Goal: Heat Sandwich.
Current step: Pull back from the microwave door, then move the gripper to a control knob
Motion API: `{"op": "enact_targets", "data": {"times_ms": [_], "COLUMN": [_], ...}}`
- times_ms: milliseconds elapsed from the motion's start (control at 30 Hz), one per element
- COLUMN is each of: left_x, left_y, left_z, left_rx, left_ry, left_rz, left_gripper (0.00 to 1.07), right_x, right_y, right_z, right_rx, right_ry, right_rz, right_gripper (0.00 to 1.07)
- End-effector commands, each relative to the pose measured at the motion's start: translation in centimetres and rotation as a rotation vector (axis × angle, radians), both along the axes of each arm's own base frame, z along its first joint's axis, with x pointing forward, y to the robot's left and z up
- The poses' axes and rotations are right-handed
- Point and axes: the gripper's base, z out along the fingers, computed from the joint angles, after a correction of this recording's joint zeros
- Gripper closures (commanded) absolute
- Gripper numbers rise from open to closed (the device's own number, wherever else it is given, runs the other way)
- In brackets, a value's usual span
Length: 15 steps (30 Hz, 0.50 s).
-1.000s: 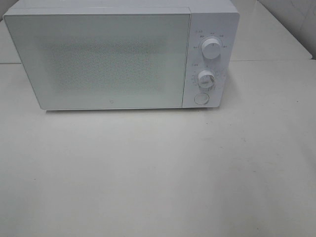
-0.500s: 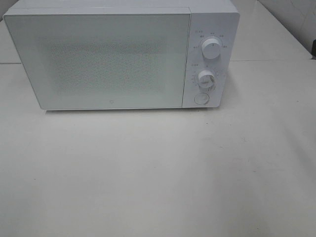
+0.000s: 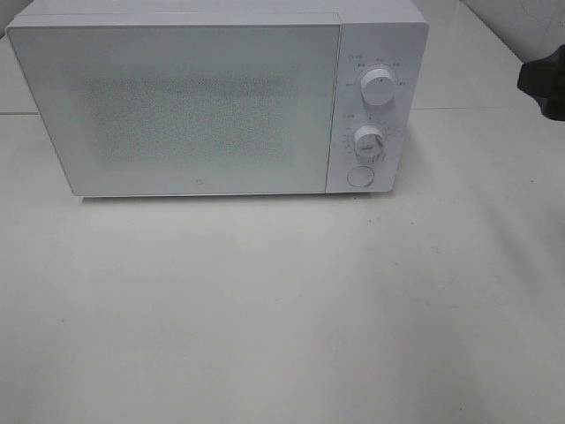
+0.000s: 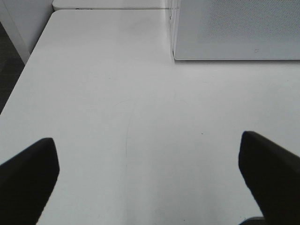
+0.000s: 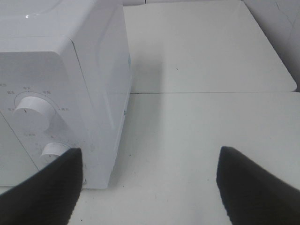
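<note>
microwave (image 3: 194, 106): white, door shut | left hand (image 4: 147, 145): wide, empty | right hand (image 5: 150, 157): wide, empty

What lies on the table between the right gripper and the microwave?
Nothing. The high view shows only bare white table between the right gripper and the knob side of the microwave.

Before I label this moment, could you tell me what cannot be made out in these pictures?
Sandwich: in no view.
Microwave inside: high view, the closed speckled door hides it.
Dial labels: high view, too small to read.
Right gripper: high view, cut off by the right edge.
</note>
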Motion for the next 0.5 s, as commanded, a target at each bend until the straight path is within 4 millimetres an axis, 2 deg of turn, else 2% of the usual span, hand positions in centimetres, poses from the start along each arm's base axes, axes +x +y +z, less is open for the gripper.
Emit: {"op": "enact_targets", "data": {"times_ms": [33, 167, 300, 333, 500], "left_x": [-0.3, -0.3, -0.3, -0.3, -0.3], "left_y": [-0.1, -0.1, -0.1, -0.1, -0.1], "left_z": [0.1, 0.1, 0.1, 0.1, 0.1], "left_rx": [-0.006, -0.006, -0.006, -0.006, -0.006], "left_ry": [-0.032, -0.032, -0.032, -0.032, -0.032], "left_rz": [-0.004, -0.004, -0.004, -0.004, -0.004], "left_gripper": [0.07, 0.07, 0.07, 0.07, 0.07], "right_x": [0.0, -0.3, -1.3, -1.3, -1.8], "right_y": [0.0, 0.1, -0.1, -0.1, 1.1], "right_z": [-0.8, -1.9, -4.3, -4.3, -5.9], "right_rx": [0.008, 0.018, 0.002, 0.002, -0.01], "right_ry": [-0.063, -0.119, -0.189, -0.189, -0.191], "right_rz": [0.01, 0.018, 0.01, 0.01, 0.031], "right_gripper": [0.31, 0.31, 0.31, 0.31, 0.31]}}
